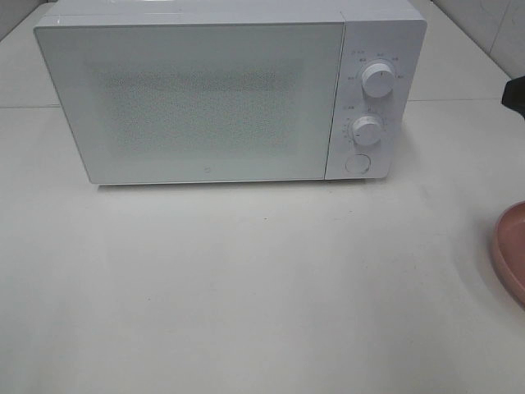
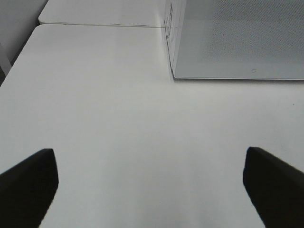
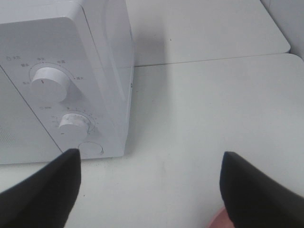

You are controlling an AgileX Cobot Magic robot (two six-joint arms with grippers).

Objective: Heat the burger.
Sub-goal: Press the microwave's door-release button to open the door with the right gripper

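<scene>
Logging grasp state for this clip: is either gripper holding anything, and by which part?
Nothing is held: the left gripper and right gripper both stand open and empty.

**White Plastic, Matt Table, Black Fingers**

The microwave point(image 1: 361, 49), at 12 o'clock in the high view, has a smooth white casing that looks like plastic with a faint sheen. Its door point(image 1: 197, 98) is a flat, glassy pale panel with a fine speckled, mesh-like patch across the middle. The upper knob point(image 1: 378, 80), lower knob point(image 1: 367, 130) and round button point(image 1: 358, 162) look like smooth white plastic. The table point(image 1: 246, 287) is off-white, matt and smooth, with a few small specks. At 3 o'clock the plate point(image 1: 513, 246) is dusty pink with a smooth, softly shiny rim. The fingers point(image 2: 28, 185) of the left end effector point(image 2: 149, 156) and those of the right end effector point(image 3: 151, 154) look plain matt black.
</scene>
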